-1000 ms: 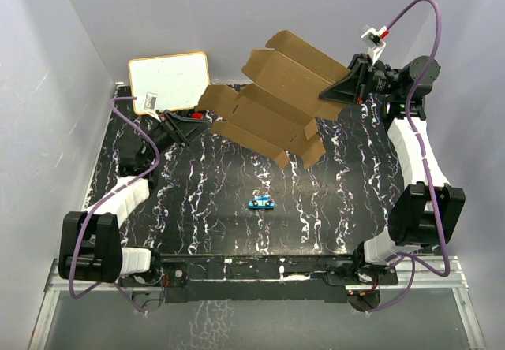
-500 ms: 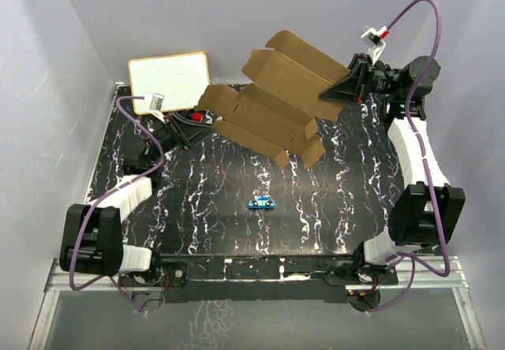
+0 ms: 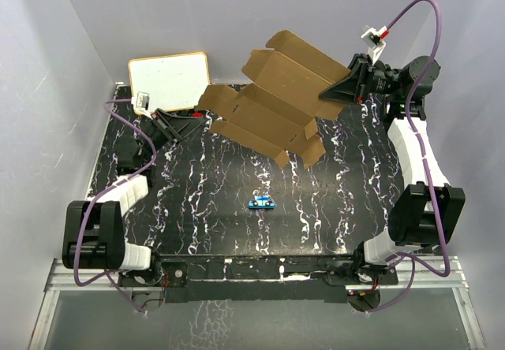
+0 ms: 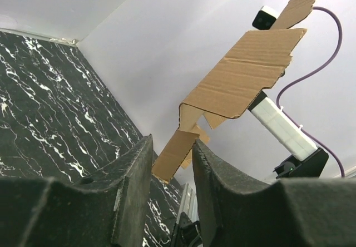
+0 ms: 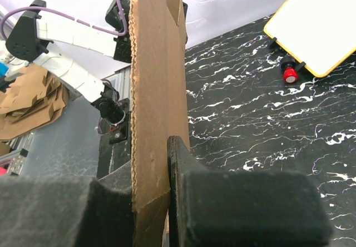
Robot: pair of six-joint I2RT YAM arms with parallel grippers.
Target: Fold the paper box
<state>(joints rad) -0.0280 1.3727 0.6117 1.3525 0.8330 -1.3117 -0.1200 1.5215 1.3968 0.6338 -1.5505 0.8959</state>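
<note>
One paper box (image 3: 272, 106), an unfolded cardboard sheet, hung above the far side of the desk (image 3: 197, 208), its right edge clamped in the right jaws. The left jaws stood apart beside one whiteboard (image 3: 169, 80).

a white board (image 3: 169, 80) sits at the black table's (image 3: 205, 208) far-left corner, a blue object (image 3: 260, 202) mid-table.

Paper box (image 3: 272, 106) hangs over the table's (image 3: 197, 216) far half, its right edge between the right gripper (image 3: 323, 96) fingers. Left gripper (image 3: 192, 123) sits just left of the box's left end, nothing between its fingers. Board (image 3: 169, 80) in the far-left corner, behind the left gripper. Small part (image 3: 260, 202) on the table centre, in front of the box.
</note>
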